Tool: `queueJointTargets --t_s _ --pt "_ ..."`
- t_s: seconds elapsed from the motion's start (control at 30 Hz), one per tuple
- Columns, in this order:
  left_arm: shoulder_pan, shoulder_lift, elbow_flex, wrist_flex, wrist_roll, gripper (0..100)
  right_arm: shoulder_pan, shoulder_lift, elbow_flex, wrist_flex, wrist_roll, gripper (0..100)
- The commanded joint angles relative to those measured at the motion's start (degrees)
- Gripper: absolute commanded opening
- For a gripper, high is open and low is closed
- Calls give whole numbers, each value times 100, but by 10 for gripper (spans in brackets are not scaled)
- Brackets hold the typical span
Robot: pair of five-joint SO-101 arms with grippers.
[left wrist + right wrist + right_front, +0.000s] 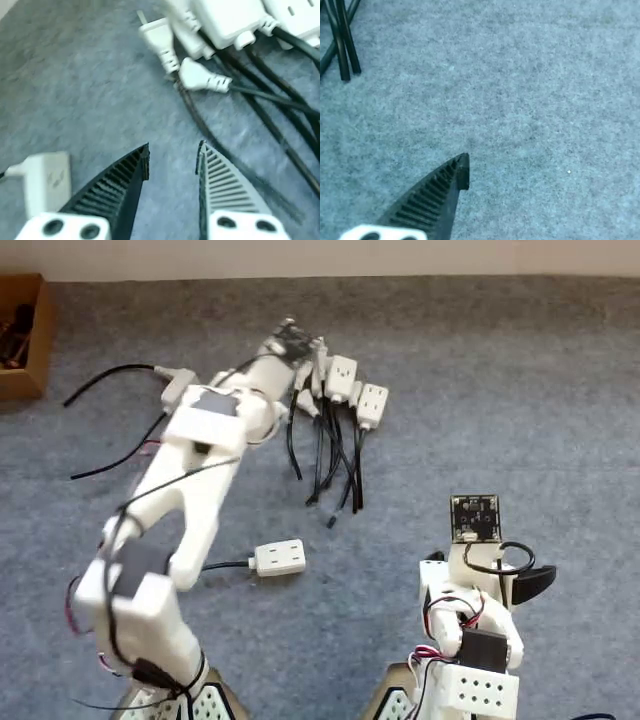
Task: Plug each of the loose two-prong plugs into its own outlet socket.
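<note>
Near the upper centre of the tabletop (520, 390), the left gripper (172, 150) hovers with fingers (122, 177) spread and holding nothing, close to two loose plugs (159, 42), prongs blurred, beside partly cut-off outlet sockets (342, 375); at lower right, the right gripper (508, 578) has its fingers (442, 192) spread wide, one out of frame

Layout around the cord bundle (335, 465) on the mat (520, 420)
Outlets (357, 390) are clustered at the bundle's far end, with two plugs (157, 40) laid just left of them. The left gripper (172, 157) is held above the mat beside the plugs. A lone outlet (280, 558) is set nearer than the bundle, to its left; the right arm (470, 630) is stationed nearer, to its right. A box (22, 335) is placed far left.
</note>
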Motion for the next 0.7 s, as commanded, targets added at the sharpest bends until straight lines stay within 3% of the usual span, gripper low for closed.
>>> queueJointTargets --t_s 0.0,0.2,0.4,0.67 --pt "198 532 -505 -440 44 165 -75 -101 488 22 62 583" --pt "207 1385 -963 -563 44 144 -75 -101 488 22 62 583" --pt "171 1965 -1341 -554 9 9 -75 -101 488 22 62 583" --pt "101 1429 -1534 123 -273 3 -75 -101 488 13 70 583"
